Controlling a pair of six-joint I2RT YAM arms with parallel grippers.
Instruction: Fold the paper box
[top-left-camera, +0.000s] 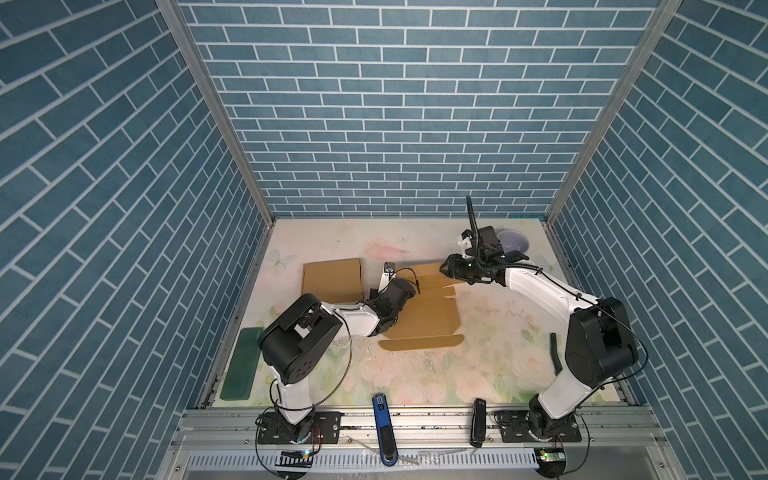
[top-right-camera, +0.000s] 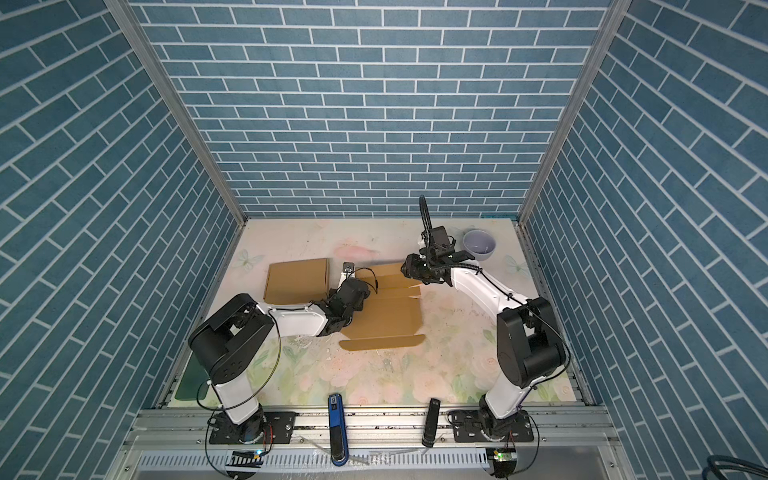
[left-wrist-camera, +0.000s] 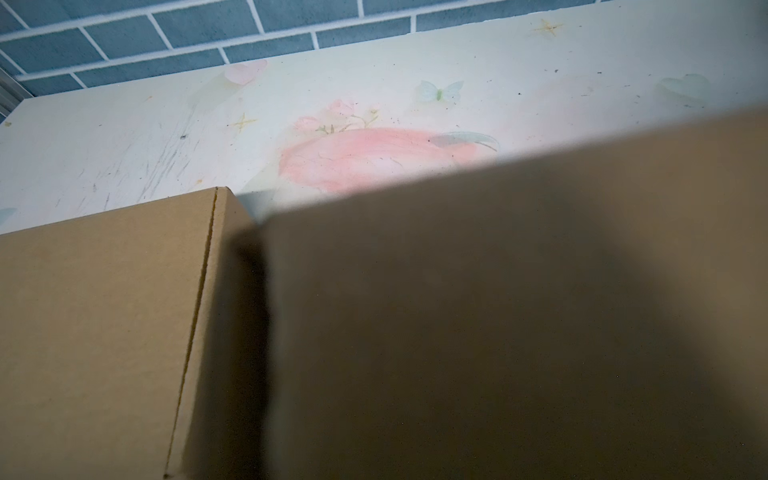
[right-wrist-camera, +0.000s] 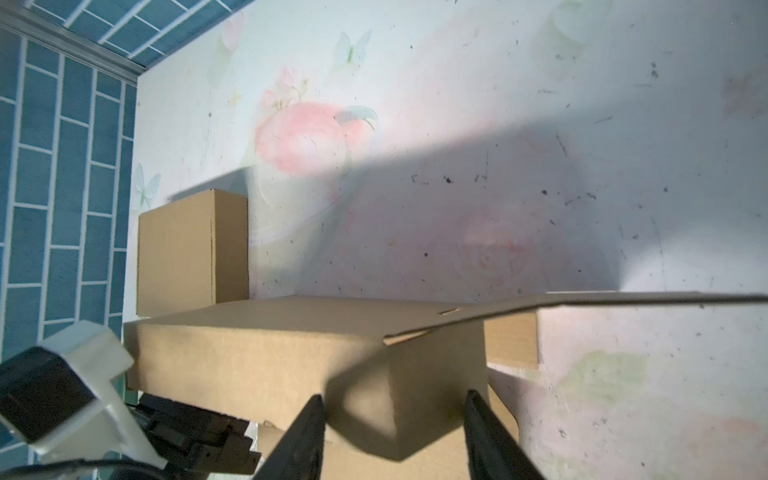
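Mid table (top-left-camera: 490, 345), two boxes, one folded box (top-left-camera: 331, 280), one paper box (top-left-camera: 424, 318), edges up, open room in front, left hand (top-left-camera: 388, 272) pressed together, right hand (right-wrist-camera: 395, 432) spread round a corner.

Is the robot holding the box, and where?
Cannot tell. The right gripper has jaws apart around a folded corner of the paper box; the left gripper is shut at its raised flap, grip hidden.

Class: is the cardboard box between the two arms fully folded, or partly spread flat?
Partly spread: its near panel and rounded flap lie flat on the table; the far side stands raised.
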